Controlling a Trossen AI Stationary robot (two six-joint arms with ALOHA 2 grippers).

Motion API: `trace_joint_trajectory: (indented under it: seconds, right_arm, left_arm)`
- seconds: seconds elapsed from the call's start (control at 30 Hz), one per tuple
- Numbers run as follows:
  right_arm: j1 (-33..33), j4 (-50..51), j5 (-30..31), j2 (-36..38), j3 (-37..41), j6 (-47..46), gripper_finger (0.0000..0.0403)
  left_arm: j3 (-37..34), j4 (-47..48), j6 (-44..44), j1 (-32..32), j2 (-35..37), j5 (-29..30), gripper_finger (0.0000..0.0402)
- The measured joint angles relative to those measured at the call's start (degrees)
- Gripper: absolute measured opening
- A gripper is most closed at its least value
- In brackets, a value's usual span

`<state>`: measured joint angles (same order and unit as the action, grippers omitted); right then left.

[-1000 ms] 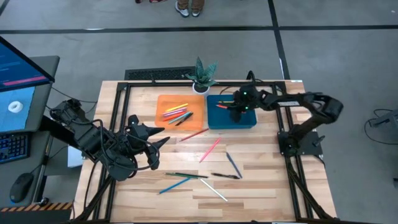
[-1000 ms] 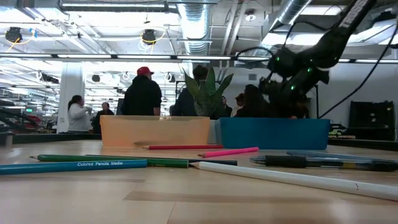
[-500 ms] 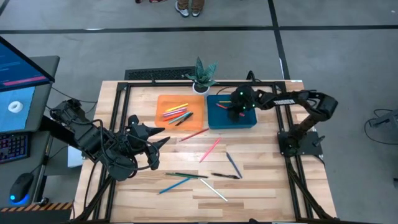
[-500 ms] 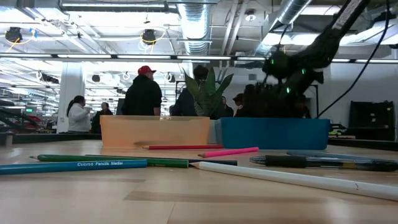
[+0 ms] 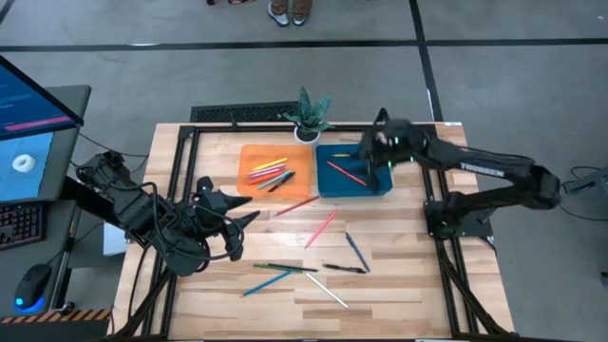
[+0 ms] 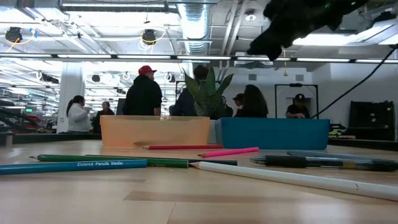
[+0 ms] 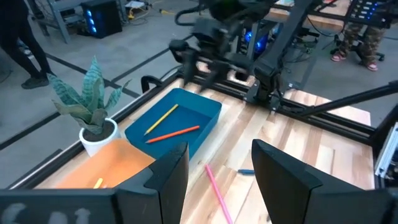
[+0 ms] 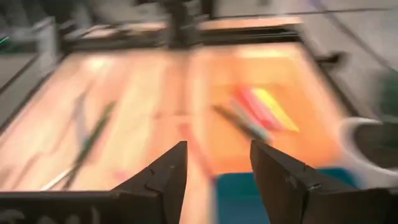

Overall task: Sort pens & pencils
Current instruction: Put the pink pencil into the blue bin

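Observation:
Several pens & pencils lie loose on the wooden table, among them a pink one (image 5: 321,228), a blue one (image 5: 356,252), a black pen (image 5: 344,269), a green one (image 5: 285,268) and a white one (image 5: 326,290). The orange tray (image 5: 275,169) holds several more. In the blue tray (image 5: 353,188) lie a red pencil (image 5: 347,173) and a yellow one (image 7: 160,119). My right gripper (image 5: 372,154) hangs open high above the blue tray's far right part, holding nothing. My left gripper (image 5: 242,217) waits open at the table's left, above the wood.
A small potted plant (image 5: 309,116) stands at the far edge between the two trays. A red-orange pencil (image 5: 296,205) lies just in front of the orange tray. Black frame rails run along the table's edges. People stand in the room beyond the table (image 6: 143,93).
My right gripper has risen well clear of the blue tray and shifted a little toward the table's right and far edges. The red pencil that lay partly under it now shows at full length on the tray's floor.

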<state>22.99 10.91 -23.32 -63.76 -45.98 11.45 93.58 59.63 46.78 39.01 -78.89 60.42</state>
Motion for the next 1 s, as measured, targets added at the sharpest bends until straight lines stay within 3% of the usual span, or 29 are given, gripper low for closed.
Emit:
trace_joint_trajectory:
  seconds: [0.2, 0.4, 0.7, 1.0]
  right_arm:
    - [-12.3, -9.7, 1.5, -1.2, 6.8, -1.2, 0.0176]
    - [-18.0, -13.8, 4.4, -10.8, 7.9, 4.5, 0.0172]
    - [-19.5, -24.4, 4.4, -26.1, 7.9, 9.4, 0.0169]
    - [-19.5, -25.6, 7.4, -35.4, 6.0, 14.7, 0.0172]
  left_arm:
    - [0.0, 0.0, 0.0, 0.0, 0.0, -0.2, 0.0167]
    - [0.0, 0.0, 0.1, 0.0, 0.0, -0.2, 0.0167]
    - [0.0, 0.0, 2.0, 0.0, 0.0, -0.1, 0.0167]
    - [0.0, 0.0, 2.2, 0.0, 0.0, -0.1, 0.0167]
